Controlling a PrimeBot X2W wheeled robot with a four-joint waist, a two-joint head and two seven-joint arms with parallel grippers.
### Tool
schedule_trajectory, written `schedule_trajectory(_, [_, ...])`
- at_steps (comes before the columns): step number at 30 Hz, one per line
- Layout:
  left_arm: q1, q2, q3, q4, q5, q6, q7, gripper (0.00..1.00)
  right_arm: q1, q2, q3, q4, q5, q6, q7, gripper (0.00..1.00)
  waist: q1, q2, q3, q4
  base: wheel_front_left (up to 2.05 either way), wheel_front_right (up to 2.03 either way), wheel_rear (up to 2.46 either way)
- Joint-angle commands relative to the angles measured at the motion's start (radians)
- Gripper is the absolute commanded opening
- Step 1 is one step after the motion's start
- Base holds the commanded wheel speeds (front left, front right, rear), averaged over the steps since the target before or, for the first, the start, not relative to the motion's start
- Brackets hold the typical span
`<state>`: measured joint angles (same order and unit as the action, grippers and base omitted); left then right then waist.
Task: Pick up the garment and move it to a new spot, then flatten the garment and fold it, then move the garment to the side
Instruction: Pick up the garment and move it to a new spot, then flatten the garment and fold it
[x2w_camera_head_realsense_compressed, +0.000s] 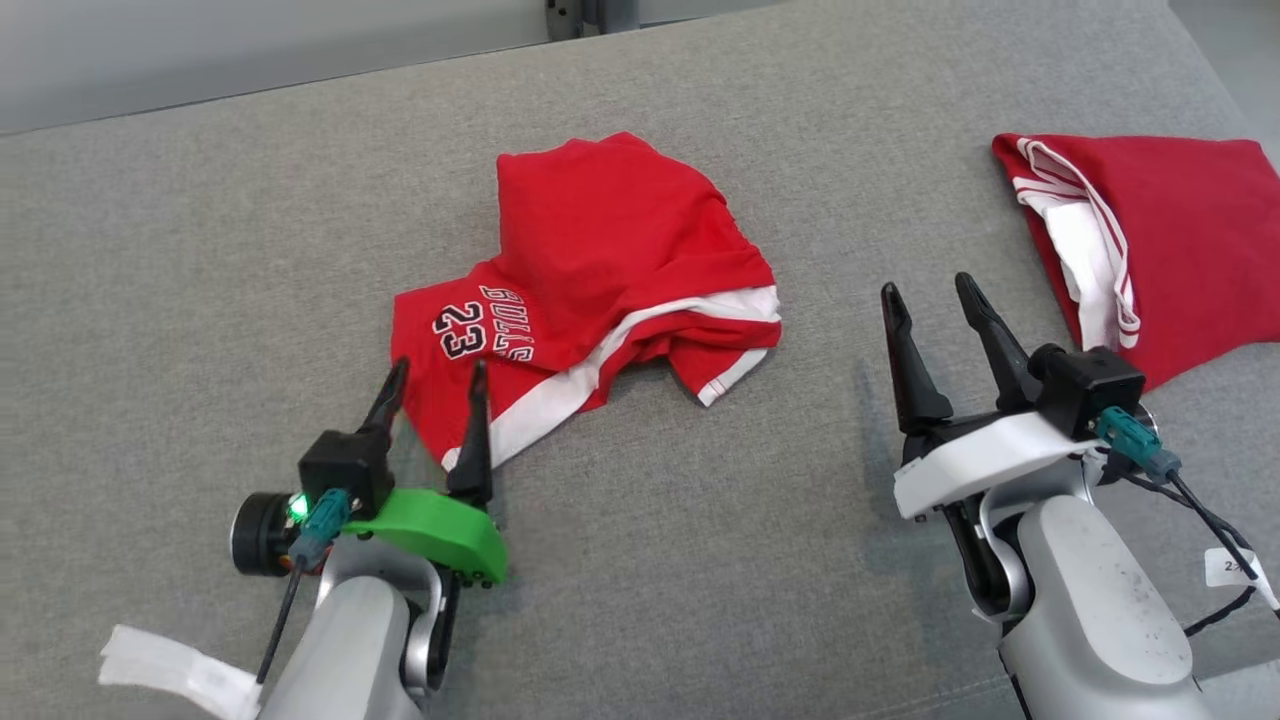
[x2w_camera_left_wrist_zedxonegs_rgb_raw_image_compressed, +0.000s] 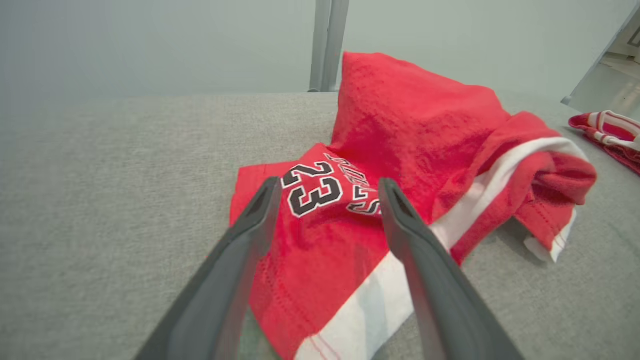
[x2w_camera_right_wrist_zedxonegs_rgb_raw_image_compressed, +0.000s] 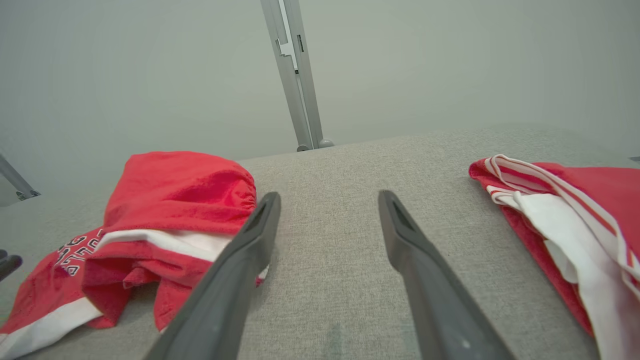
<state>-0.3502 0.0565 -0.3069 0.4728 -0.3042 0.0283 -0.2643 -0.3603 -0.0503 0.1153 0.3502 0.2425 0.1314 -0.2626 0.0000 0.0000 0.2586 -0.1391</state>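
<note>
Red garment (x2w_camera_head_realsense_compressed: 610, 250), shorts with 23 (x2w_camera_head_realsense_compressed: 460, 330) printed on one leg, lies bunched in the middle of the grey cloth-covered worktop (x2w_camera_head_realsense_compressed: 200, 250). Its far part is doubled over on itself and the white side band (x2w_camera_head_realsense_compressed: 560, 395) is twisted along the near edge. A second red-and-white piece (x2w_camera_head_realsense_compressed: 1180, 230) sits well apart at the right and looks folded already; judged not the one in hand. On the left, the left gripper (x2w_camera_head_realsense_compressed: 437, 378) has its fingers spread wide and grips nothing, tips either side of the garment's near-left corner and low over it; whether they touch the cloth cannot be told. On the right, the right gripper (x2w_camera_head_realsense_compressed: 927, 288) is equally wide open and empty, over bare worktop between the two pieces, near the bunched edge but apart from it. Judgement: garment is at its spot, flattening is the step in hand, nothing spread yet. To do it well, pinch a single layer at the near-left corner rather than the whole wad. Bring the right side onto the loose white-trimmed corner. Draw the two apart low along the surface so the doubled part unrolls. Lifting high would likely let it slump back. Keep clear of the piece at the right.
</note>
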Motion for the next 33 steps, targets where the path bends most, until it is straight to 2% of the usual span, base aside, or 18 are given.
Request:
schedule_trajectory(1, [0.03,0.006,0.029,-0.015,0.015,0.007,0.0,1.0,0.014,-0.001,-0.003,0.005,-0.007,-0.002,-0.003,1.0,0.0,0.0,-0.037,0.045,0.0,0.0,0.0])
schedule_trajectory(9, [0.147,0.002,0.198,-0.083,0.088,0.007,0.001,1.0,0.051,-0.002,-0.007,0.029,-0.016,-0.002,-0.003,1.0,0.0,0.0,-0.099,0.1,0.0,0.0,0.0])
schedule_trajectory(17, [0.259,-0.005,0.29,-0.154,0.107,0.01,0.001,1.0,0.092,-0.002,-0.005,0.051,-0.024,-0.002,-0.003,1.0,0.0,0.0,-0.159,0.104,0.0,0.0,0.0])
schedule_trajectory(25, [0.282,-0.005,0.282,-0.175,0.08,0.021,0.001,1.0,0.103,-0.002,-0.008,0.05,-0.017,-0.002,-0.003,1.0,0.0,0.0,-0.159,0.09,0.0,0.0,0.0])
schedule_trajectory(28, [0.259,-0.005,0.25,-0.165,0.069,0.0,0.001,1.0,0.097,-0.002,-0.006,0.046,-0.02,-0.002,-0.003,1.0,0.0,0.0,-0.145,0.085,0.0,0.0,0.0])
schedule_trajectory(33, [0.211,-0.005,0.159,-0.125,-0.015,-0.044,0.001,1.0,0.068,-0.002,-0.001,0.041,-0.022,-0.002,-0.003,1.0,0.0,0.0,-0.105,0.065,0.0,0.0,0.0])
